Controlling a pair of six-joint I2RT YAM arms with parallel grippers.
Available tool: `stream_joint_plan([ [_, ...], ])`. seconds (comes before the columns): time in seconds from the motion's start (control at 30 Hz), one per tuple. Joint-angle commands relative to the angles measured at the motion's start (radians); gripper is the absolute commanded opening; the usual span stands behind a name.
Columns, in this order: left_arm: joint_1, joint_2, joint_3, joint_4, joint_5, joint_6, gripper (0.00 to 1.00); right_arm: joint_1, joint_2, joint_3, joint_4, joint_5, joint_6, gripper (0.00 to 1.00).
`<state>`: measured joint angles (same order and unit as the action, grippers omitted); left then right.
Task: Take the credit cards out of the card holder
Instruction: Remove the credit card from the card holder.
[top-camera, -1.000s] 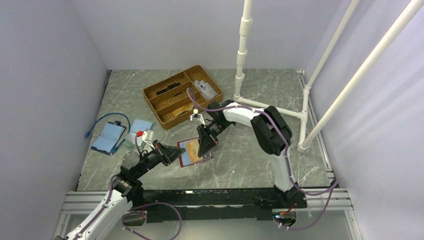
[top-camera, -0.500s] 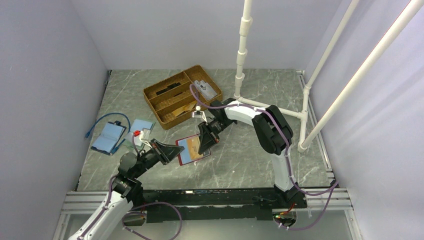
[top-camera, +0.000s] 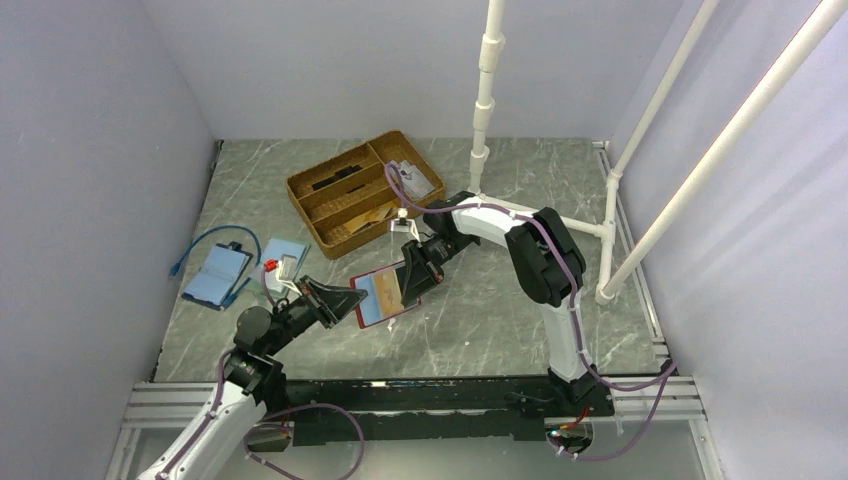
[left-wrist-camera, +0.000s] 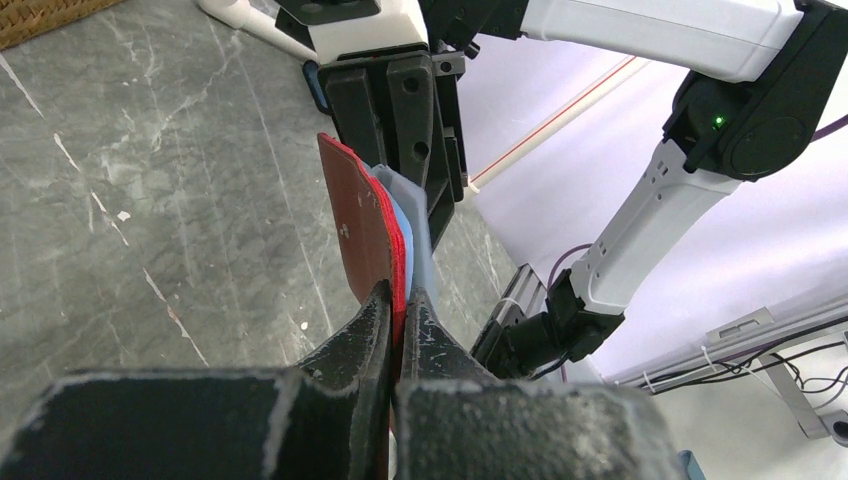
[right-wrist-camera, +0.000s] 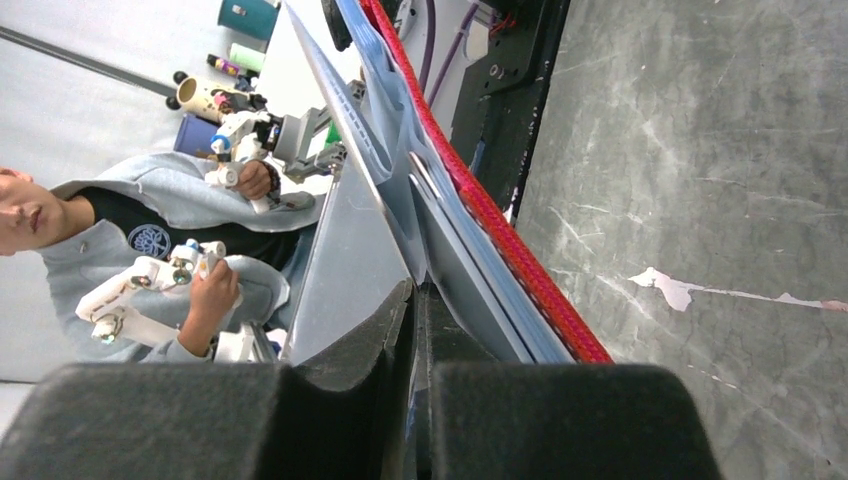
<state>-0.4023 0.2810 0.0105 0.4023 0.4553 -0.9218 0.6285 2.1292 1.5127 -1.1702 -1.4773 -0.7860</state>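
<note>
The red card holder (top-camera: 372, 309) hangs open above the table between my two arms, its pale lining and a gold-tan and blue face turned up. My left gripper (top-camera: 355, 300) is shut on its left edge; in the left wrist view the red cover (left-wrist-camera: 362, 225) is pinched at my fingertips (left-wrist-camera: 398, 292). My right gripper (top-camera: 408, 285) is on the opposite edge. In the right wrist view its jaws (right-wrist-camera: 415, 290) are closed on a thin pale blue-grey card (right-wrist-camera: 350, 240) beside the red stitched rim (right-wrist-camera: 500, 235). How many credit cards sit in the pockets is hidden.
A wicker divided tray (top-camera: 365, 190) sits at the back centre. A light-blue booklet case (top-camera: 218, 275) with a blue cable lies at the left. A white pipe frame (top-camera: 483, 110) stands behind my right arm, with its base bars on the table.
Both grippers have carried the holder slightly up and toward the back, and it has tilted a little more. The grips look the same.
</note>
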Motion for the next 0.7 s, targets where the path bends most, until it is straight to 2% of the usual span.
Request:
stream_joint_plan([
  [0.0, 0.008, 0.010, -0.046, 0.098, 0.025, -0.012, 0.00, -0.003, 0.005, 0.041, -0.051, -0.048, -0.081, 0.04],
  [0.13, 0.008, 0.029, -0.048, 0.119, 0.032, -0.013, 0.00, -0.003, 0.004, 0.046, -0.077, -0.064, -0.103, 0.02],
  [0.17, 0.008, 0.033, -0.049, 0.125, 0.034, -0.013, 0.00, -0.003, 0.002, 0.047, -0.087, -0.069, -0.113, 0.05],
  [0.23, 0.008, 0.051, -0.050, 0.143, 0.040, -0.014, 0.00, -0.003, 0.001, 0.047, -0.103, -0.076, -0.136, 0.18],
  [0.27, 0.009, 0.061, -0.050, 0.154, 0.043, -0.015, 0.00, -0.003, -0.001, 0.048, -0.104, -0.078, -0.137, 0.20],
  [0.67, 0.009, 0.243, -0.050, 0.364, 0.102, -0.033, 0.00, -0.001, 0.007, 0.059, -0.054, -0.093, -0.054, 0.31],
])
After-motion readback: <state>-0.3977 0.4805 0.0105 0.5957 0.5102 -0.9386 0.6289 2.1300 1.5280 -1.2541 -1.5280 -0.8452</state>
